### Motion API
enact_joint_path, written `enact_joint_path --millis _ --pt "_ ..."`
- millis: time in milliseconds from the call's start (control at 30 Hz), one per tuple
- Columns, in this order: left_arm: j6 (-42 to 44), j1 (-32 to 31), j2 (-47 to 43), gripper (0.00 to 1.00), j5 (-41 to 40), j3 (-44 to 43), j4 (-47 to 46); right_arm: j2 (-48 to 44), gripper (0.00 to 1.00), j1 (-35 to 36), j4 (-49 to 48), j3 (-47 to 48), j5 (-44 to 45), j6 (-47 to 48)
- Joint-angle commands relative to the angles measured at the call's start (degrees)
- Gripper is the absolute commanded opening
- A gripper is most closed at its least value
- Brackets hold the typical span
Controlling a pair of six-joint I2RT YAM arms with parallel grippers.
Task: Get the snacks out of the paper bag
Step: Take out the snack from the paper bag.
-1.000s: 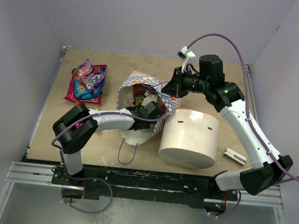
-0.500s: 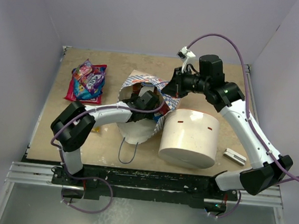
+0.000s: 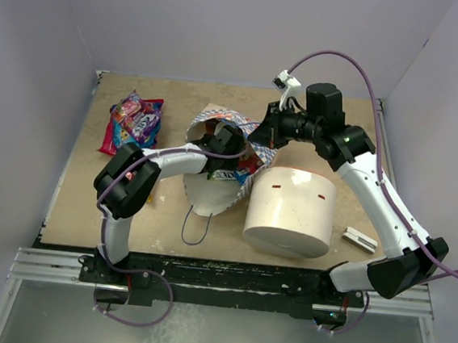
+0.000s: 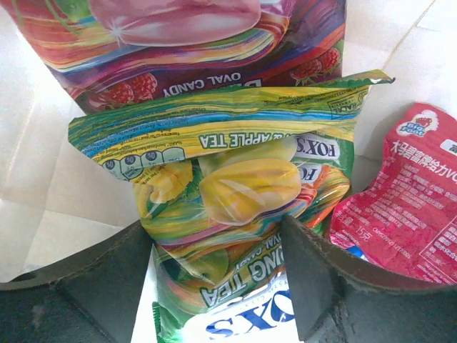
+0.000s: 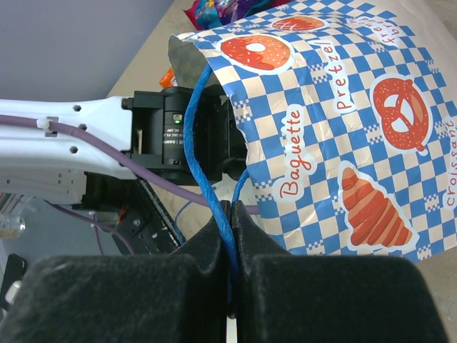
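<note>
1. Over the last second the left gripper [image 3: 227, 141] has gone deeper into the open mouth of the paper bag [image 3: 208, 202]. The left arm's elbow has swung closer to the bag. The right gripper [image 3: 259, 135] and the bag have not shifted.
2. Only the right wrist view shows the right gripper's hold plainly. Its fingers are clenched together on a blue cord handle [image 5: 194, 136] just outside the bag's checkered wall, and the cord runs taut up to the lip.
3. The left wrist and top views show the bag's white inside. A green packet [image 4: 235, 179] lies between the left fingers [image 4: 100, 286], which stand apart and touch it on both sides. Whether they squeeze it cannot be told. A purple packet [image 4: 200, 43] lies deeper in the bag, touching the green one. A red packet [image 4: 403, 207] lies just beside the green one.
4. Only the top view shows the surroundings. A pile of snacks [image 3: 134, 123] lies well left of the bag. A white cylinder [image 3: 290, 210] stands against the bag's right side. A grey bar [image 3: 360, 239] lies well right of the bag, beyond the cylinder.
5. Counted, there are:
   - three packets in the bag;
   - one pile outside it, whose number cannot be told;
   - two cord handles, the second [image 3: 194, 231] lying loose at the bag's near end;
   - one cylinder;
   - one bar.
</note>
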State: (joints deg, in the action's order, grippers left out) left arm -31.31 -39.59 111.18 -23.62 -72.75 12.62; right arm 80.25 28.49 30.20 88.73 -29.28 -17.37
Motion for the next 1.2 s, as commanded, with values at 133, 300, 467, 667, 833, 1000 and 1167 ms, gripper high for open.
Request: enact_joint_path --millis 133,300,467,667,833,1000,1167 --pt "-2.49 1.57 3.05 0.64 9.9 -0.29 -1.24 -1.23 0.0 0.16 -1.07 0.66 -0.67 -0.54" --pt "-3.84 1.58 1.3 0.43 12.19 1.21 0.07 -0.93 0.0 0.16 -1.32 0.83 -0.78 -0.48" --pt "-4.87 1.62 -3.05 0.27 12.59 3.22 1.92 -0.71 0.0 0.16 -1.54 0.66 -0.96 -0.55" --pt "-5.3 1.58 -8.05 0.13 14.05 5.18 3.68 -0.62 0.0 0.16 -1.75 0.66 -1.14 -0.73" --pt "-5.99 1.03 -11.89 0.04 15.98 6.69 5.65 -0.84 0.0 0.16 -1.78 0.49 -1.13 -0.9" --pt "-6.09 -0.36 -17.71 0.02 16.91 7.35 9.49 -0.88 0.0 0.16 -2.1 0.18 -1.01 -1.07" --pt "-6.11 -3.72 -25.63 0.01 16.5 8.58 14.52 -0.88 0.0 0.16 -2.81 0.04 -1.77 -1.4"
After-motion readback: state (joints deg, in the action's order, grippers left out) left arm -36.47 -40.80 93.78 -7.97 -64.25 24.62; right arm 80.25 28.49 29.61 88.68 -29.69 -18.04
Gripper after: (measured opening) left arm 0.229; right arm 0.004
